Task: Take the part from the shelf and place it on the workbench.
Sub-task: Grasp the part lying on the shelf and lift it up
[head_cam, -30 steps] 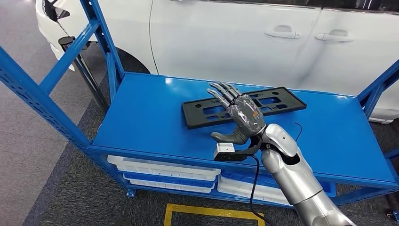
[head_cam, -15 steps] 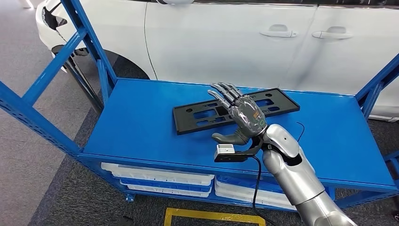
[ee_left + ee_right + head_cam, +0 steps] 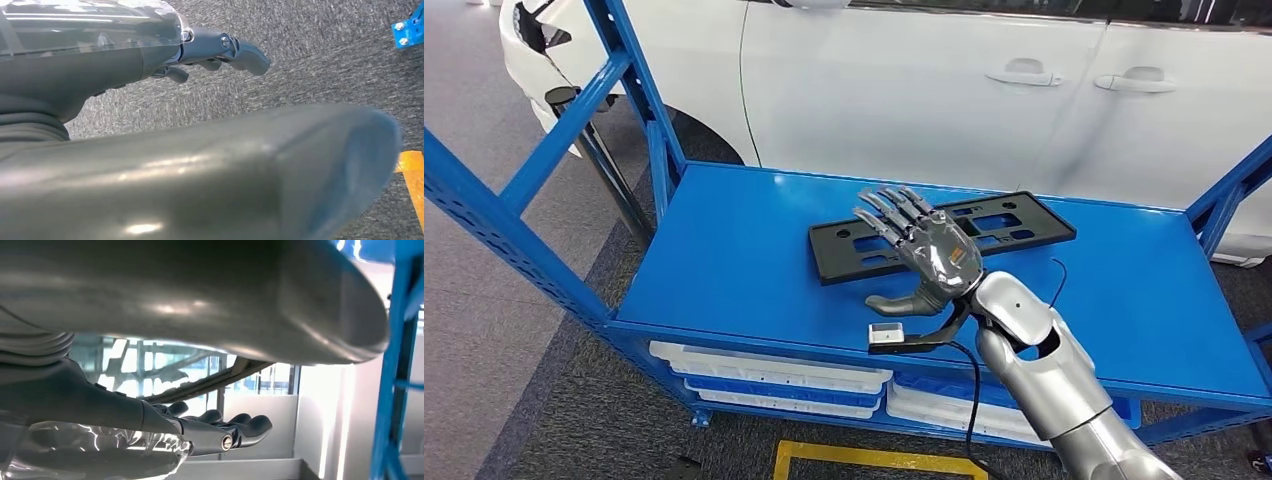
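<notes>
Head view shows the right hand [image 3: 932,258] hovering a little above the black plate [image 3: 942,236] on the blue shelf [image 3: 724,260], fingers spread and thumb out, holding nothing; half a second ago it lay flatter over the plate's middle. The plate still lies flat on the shelf, so the pick has not begun and a grip on its near edge looks like the next need. Left hand [image 3: 150,55] hangs over the carpet, fingers loosely apart.

A glossy white car [image 3: 944,90] stood behind; white plastic trays [image 3: 769,370] lay below; yellow floor tape [image 3: 874,462] crossed grey carpet [image 3: 604,430].
</notes>
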`<state>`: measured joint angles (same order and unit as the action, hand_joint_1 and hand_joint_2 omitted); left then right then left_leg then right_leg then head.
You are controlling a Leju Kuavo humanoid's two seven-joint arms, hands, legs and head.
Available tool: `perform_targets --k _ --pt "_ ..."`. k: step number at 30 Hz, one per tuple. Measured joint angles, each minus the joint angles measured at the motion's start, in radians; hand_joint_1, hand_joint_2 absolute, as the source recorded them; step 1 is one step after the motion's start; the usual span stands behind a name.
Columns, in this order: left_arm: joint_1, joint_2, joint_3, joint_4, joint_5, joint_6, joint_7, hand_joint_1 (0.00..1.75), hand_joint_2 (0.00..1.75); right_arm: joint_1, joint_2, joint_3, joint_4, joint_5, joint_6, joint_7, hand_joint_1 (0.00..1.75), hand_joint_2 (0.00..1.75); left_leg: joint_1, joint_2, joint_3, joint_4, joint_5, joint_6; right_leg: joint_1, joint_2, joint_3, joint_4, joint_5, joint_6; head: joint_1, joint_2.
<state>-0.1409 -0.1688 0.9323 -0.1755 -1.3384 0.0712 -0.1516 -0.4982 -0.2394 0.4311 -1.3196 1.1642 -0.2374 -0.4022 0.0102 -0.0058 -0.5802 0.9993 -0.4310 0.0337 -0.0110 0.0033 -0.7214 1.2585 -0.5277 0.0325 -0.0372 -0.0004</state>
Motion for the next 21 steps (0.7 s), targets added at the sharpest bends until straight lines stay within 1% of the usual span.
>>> perform_targets --k 1,2,3,4,5,6,7,8,9,10,12,13,14,15,16,17,18,19,20,21 --pt "0.0 0.0 0.0 0.0 0.001 0.0 0.0 0.0 0.0 -0.001 -0.001 0.007 0.004 0.016 -0.009 0.006 0.0 0.0 0.0 0.0 0.001 0.001 -0.002 -0.002 -0.001 -0.001 0.03 -0.062 0.036 -0.002 0.0 0.0" --pt "0.0 0.0 0.0 0.0 0.002 -0.001 -0.001 0.0 0.0 -0.004 -0.001 0.014 0.006 0.029 -0.017 0.012 0.0 0.0 -0.001 -0.001 0.002 0.003 -0.004 -0.005 -0.002 -0.001 0.066 -0.135 0.067 -0.005 0.0 0.0" --pt "-0.001 0.0 0.0 0.0 0.003 -0.001 -0.001 0.0 0.0 -0.006 -0.001 0.02 0.009 0.039 -0.023 0.017 0.0 0.0 -0.003 -0.002 0.002 0.006 -0.006 -0.008 0.0 -0.002 0.096 -0.197 0.089 -0.009 0.0 0.0" --pt "-0.001 0.0 0.0 0.0 0.003 -0.002 -0.001 0.0 0.0 -0.008 -0.001 0.027 0.011 0.05 -0.029 0.021 0.0 0.0 -0.004 -0.002 0.001 0.007 -0.008 -0.013 0.002 -0.002 0.114 -0.235 0.098 -0.013 0.0 0.0" --pt "-0.001 0.0 0.0 0.0 0.004 -0.002 -0.001 0.0 0.0 -0.008 -0.001 0.034 0.013 0.06 -0.033 0.025 0.0 0.0 -0.005 -0.002 0.0 0.008 -0.009 -0.017 0.005 -0.001 0.119 -0.249 0.097 -0.017 0.0 0.0" --pt "-0.001 0.0 0.0 0.0 0.004 -0.002 -0.001 0.0 0.0 -0.009 -0.001 0.041 0.016 0.07 -0.037 0.029 0.0 0.0 -0.005 -0.002 0.0 0.008 -0.01 -0.022 0.007 -0.001 0.118 -0.25 0.098 -0.021 0.0 0.0" --pt "-0.001 0.0 0.0 0.0 0.005 -0.002 -0.001 0.0 0.0 -0.009 -0.002 0.047 0.019 0.079 -0.04 0.033 0.0 0.0 -0.004 -0.001 -0.001 0.008 -0.012 -0.028 0.005 -0.001 0.119 -0.252 0.099 -0.026 0.0 0.0" --pt "-0.001 0.0 0.0 0.0 0.005 -0.002 -0.001 0.0 0.0 -0.009 -0.002 0.052 0.021 0.087 -0.043 0.037 0.0 0.0 -0.003 -0.001 -0.003 0.016 -0.019 -0.033 0.003 -0.001 0.121 -0.255 0.1 -0.032 0.0 0.0" --pt "-0.002 0.0 0.0 0.0 0.006 -0.002 -0.002 0.0 0.0 -0.01 -0.002 0.057 0.024 0.094 -0.046 0.041 0.0 0.0 -0.002 -0.001 -0.012 0.04 -0.036 -0.037 0.001 -0.002 0.123 -0.258 0.101 -0.038 0.0 0.0" --pt "-0.002 0.0 0.0 0.0 0.006 -0.002 -0.002 0.0 0.0 -0.011 -0.002 0.062 0.026 0.102 -0.048 0.044 0.0 0.0 -0.001 0.0 -0.032 0.084 -0.063 -0.041 -0.001 -0.003 0.124 -0.261 0.102 -0.043 0.0 0.0" --pt "-0.001 0.0 0.0 0.0 0.007 -0.002 -0.002 0.0 0.0 -0.011 -0.002 0.075 0.034 0.12 -0.051 0.051 0.0 0.0 0.0 0.0 -0.093 0.22 -0.127 -0.046 0.001 -0.003 0.125 -0.261 0.101 -0.048 0.0 0.0" --pt "0.0 0.0 0.0 0.0 0.007 -0.002 -0.001 0.0 0.0 -0.01 -0.002 0.082 0.039 0.13 -0.051 0.054 0.0 0.0 0.0 0.0 -0.121 0.277 -0.144 -0.048 0.002 -0.003 0.125 -0.26 0.101 -0.049 0.0 0.0" --pt "0.002 0.0 0.0 0.0 0.007 -0.002 -0.001 0.0 0.0 -0.01 -0.002 0.088 0.044 0.14 -0.052 0.059 0.0 0.0 0.0 0.0 -0.135 0.302 -0.144 -0.048 0.003 -0.003 0.126 -0.26 0.1 -0.049 0.0 0.0" --pt "0.002 0.0 0.0 0.0 0.008 -0.002 -0.001 0.0 0.0 -0.01 -0.002 0.092 0.049 0.151 -0.053 0.064 0.0 0.0 0.0 0.0 -0.128 0.285 -0.123 -0.047 0.004 -0.003 0.127 -0.26 0.099 -0.049 0.0 0.0" --pt "0.003 0.0 0.0 0.0 0.008 -0.002 -0.001 0.0 0.0 -0.011 -0.002 0.097 0.053 0.165 -0.055 0.07 0.0 0.0 0.0 0.0 -0.103 0.229 -0.087 -0.044 0.005 -0.002 0.129 -0.259 0.098 -0.048 0.0 0.0" --pt "0.002 0.0 0.0 0.0 0.008 -0.002 -0.001 0.0 0.0 -0.013 -0.002 0.102 0.058 0.179 -0.058 0.077 0.0 0.0 0.0 0.0 -0.069 0.153 -0.05 -0.04 0.005 -0.002 0.131 -0.258 0.097 -0.046 0.0 0.0" --pt "0.001 0.0 0.0 0.0 0.009 -0.002 -0.001 0.0 0.0 -0.015 -0.002 0.106 0.062 0.191 -0.063 0.084 0.0 0.0 -0.002 0.0 -0.036 0.084 -0.025 -0.036 0.008 -0.001 0.131 -0.256 0.095 -0.043 0.0 0.0" --pt "0.001 0.0 0.0 0.0 0.01 -0.003 -0.001 0.0 0.0 -0.018 -0.002 0.11 0.068 0.204 -0.068 0.092 0.0 0.0 -0.003 0.0 -0.015 0.037 -0.01 -0.031 0.01 0.0 0.13 -0.254 0.095 -0.04 0.0 0.0" --pt "0.001 0.0 0.0 0.0 0.01 -0.003 -0.001 0.0 0.0 -0.019 -0.002 0.115 0.075 0.215 -0.074 0.099 0.0 0.0 -0.005 -0.001 -0.006 0.015 -0.008 -0.027 0.011 0.0 0.128 -0.254 0.095 -0.035 0.0 0.0" --pt "0.001 0.0 0.0 0.0 0.01 -0.003 -0.001 0.0 0.0 -0.021 -0.002 0.12 0.082 0.226 -0.079 0.106 0.0 0.0 -0.007 -0.002 -0.005 0.012 -0.009 -0.024 0.012 0.001 0.127 -0.253 0.095 -0.031 0.0 0.0"
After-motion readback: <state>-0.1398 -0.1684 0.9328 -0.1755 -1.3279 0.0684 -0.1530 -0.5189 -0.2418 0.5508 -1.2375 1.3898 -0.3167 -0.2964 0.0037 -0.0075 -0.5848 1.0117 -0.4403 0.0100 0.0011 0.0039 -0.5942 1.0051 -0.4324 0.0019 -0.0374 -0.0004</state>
